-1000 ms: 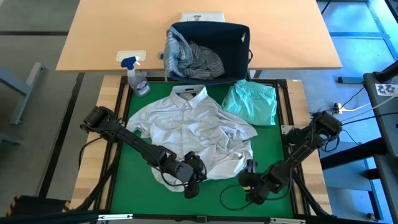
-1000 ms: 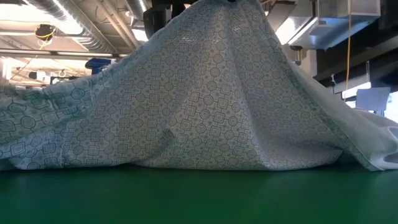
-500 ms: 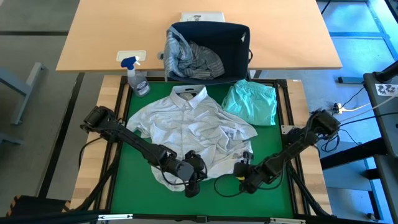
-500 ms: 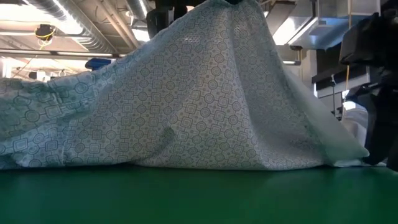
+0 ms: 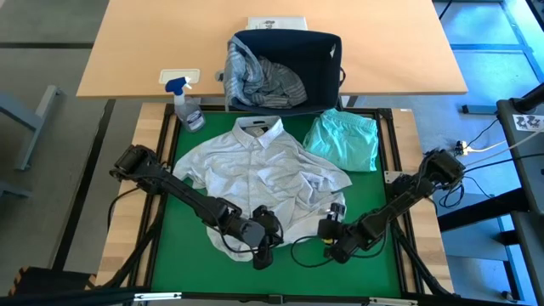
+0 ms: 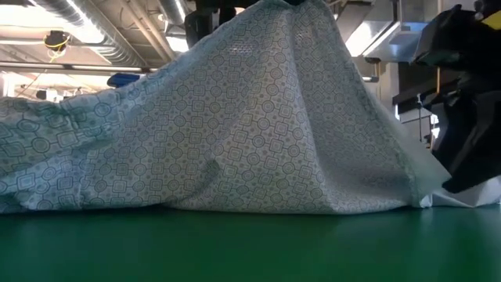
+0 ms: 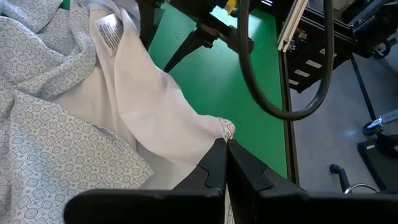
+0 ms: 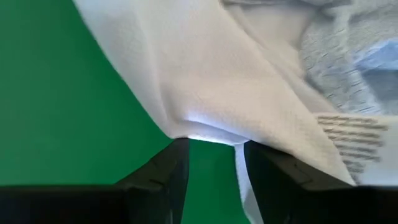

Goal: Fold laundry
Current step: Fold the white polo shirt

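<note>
At the mat's centre the patterned shirt (image 5: pixel 263 174) lies spread, collar toward 12 o'clock. Left gripper (image 5: pixel 262 242) is clenched on its hem at 6 o'clock; right gripper (image 5: pixel 330 231), fingers parted at the 5 o'clock corner, grasps nothing yet. Judged step: flattening; next, pinch that corner.

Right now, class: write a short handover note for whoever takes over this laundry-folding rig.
Left gripper: shut on the hem of the pale patterned button-up shirt, lifting it near the mat's front.
Right gripper: open, the same hem's edge between its fingers.
Folded mint-teal garment: on the green mat, back right.
Striped clothes: in the dark fabric basket.
Left: fold the shirt, then the basket's contents.
</note>
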